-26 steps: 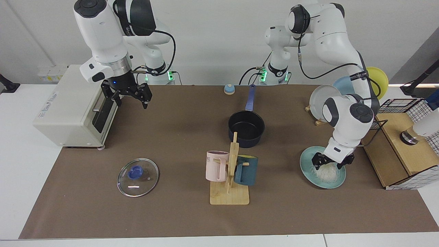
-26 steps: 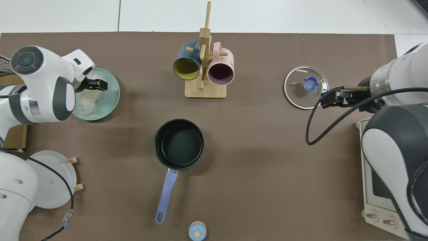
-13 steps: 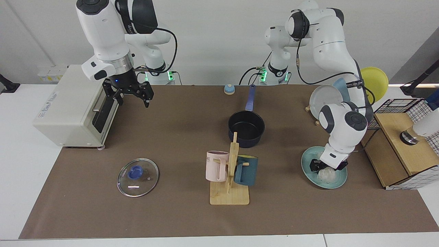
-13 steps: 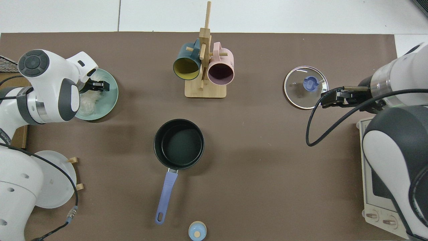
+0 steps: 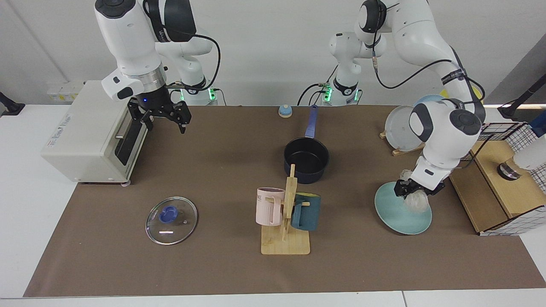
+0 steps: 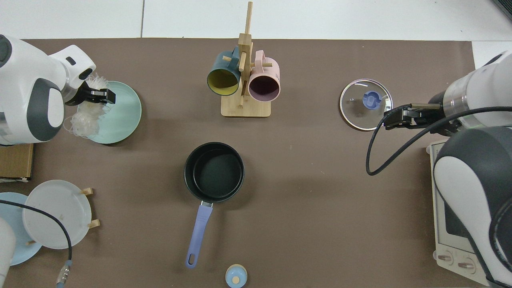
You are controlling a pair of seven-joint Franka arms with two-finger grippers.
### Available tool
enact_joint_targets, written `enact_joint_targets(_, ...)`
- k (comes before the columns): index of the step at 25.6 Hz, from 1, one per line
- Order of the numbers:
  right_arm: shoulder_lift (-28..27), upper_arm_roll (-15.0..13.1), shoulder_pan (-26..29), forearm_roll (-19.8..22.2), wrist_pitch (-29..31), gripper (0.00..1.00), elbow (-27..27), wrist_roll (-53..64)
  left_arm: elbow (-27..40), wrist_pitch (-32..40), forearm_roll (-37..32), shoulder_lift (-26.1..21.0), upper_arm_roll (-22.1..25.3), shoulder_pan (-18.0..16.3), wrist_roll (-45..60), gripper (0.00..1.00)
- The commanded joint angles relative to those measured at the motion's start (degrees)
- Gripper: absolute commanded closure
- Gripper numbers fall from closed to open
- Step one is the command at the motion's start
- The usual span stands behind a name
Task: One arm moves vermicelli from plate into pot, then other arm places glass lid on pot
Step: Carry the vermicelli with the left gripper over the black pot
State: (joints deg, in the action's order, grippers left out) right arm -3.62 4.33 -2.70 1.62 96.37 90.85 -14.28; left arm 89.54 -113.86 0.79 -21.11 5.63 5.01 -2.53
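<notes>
Going from the left of the facing view, a toaster oven (image 5: 91,132) sat at the table's edge, and the right gripper (image 5: 161,120) hung in the air in front of it, fingers spread and holding nothing. This arm was waiting, probably parked there because its job comes second. Below it, nearer the camera, the glass lid (image 5: 171,214) lay flat on the brown mat (image 5: 222,273) with its blue knob up, untouched and within that arm's reach.

In the middle, a wooden mug stand (image 5: 286,221) carried a pink mug (image 5: 268,206) and a dark teal mug (image 5: 306,211). Just behind it stood the pot (image 5: 306,160), empty, its long blue handle pointing toward the arm bases, so its open mouth was free to approach from above.

Further along, the plate (image 5: 399,213) lay on the mat with nothing left on it. The left gripper (image 5: 416,192) hovered above the plate's far edge, clenched on the vermicelli (image 5: 416,201), which hung below the fingers as a loose clump; in the top view, strands (image 6: 86,120) spilled out past the plate's rim. The lift looked meant to clear the plate before carrying the noodles across to the pot, well apart from here. Loose strands might drop on the way.

Behind stood a rack of upright plates (image 5: 403,123).
</notes>
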Motion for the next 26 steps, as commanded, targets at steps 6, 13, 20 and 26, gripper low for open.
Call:
enact_joint_targets(6,-2.7,0.24,0.94,-0.13,-2.23,0.0,-4.7,0.04,8.02,3.73,0.26,7.75,-7.02,2.64,15.34,1.0)
enact_joint_targets(13,-16.48,0.42,1.03,0.31,-4.96,0.0,-20.51,2.15,8.63,3.2,0.0,8.1,-17.3,3.08,32.3,1.0)
enact_joint_targets(20,-28.45,0.6,0.94,0.84,-1.98,0.0,-30.02,2.5,19.87,-4.78,0.0,12.75,-23.55,2.99,40.58,1.0)
enact_joint_targets(26,-35.75,0.42,1.46,1.01,2.5,0.0,-33.63,3.64,26.47,-11.81,-0.09,13.55,-26.19,3.08,41.98,1.0)
